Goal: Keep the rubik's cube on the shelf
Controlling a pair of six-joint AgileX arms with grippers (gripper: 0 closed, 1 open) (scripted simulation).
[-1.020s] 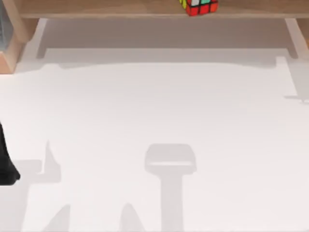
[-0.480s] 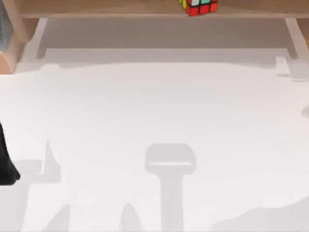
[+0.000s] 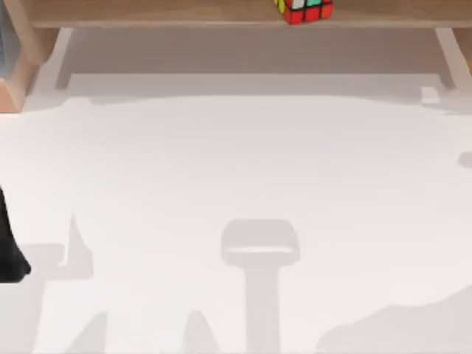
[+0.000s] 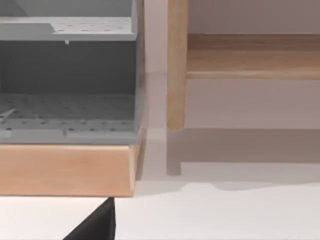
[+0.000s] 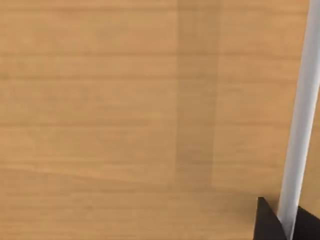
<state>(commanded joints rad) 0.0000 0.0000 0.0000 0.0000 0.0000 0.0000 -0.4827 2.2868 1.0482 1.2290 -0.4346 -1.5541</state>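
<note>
White counter (image 3: 236, 169) spreads out below us, crossed by grey shadows. Along its far edge runs the wooden shelf (image 3: 147, 13), and the rubik's cube (image 3: 304, 10) sits on the board, right of the middle, with its red face toward us. Our left arm (image 3: 10, 251) is parked at the counter's left edge, near a grey perforated rack (image 4: 67, 75) on a wooden base. We cannot tell how either arm's fingers stand. Our right wrist view looks onto light wood grain.
</note>
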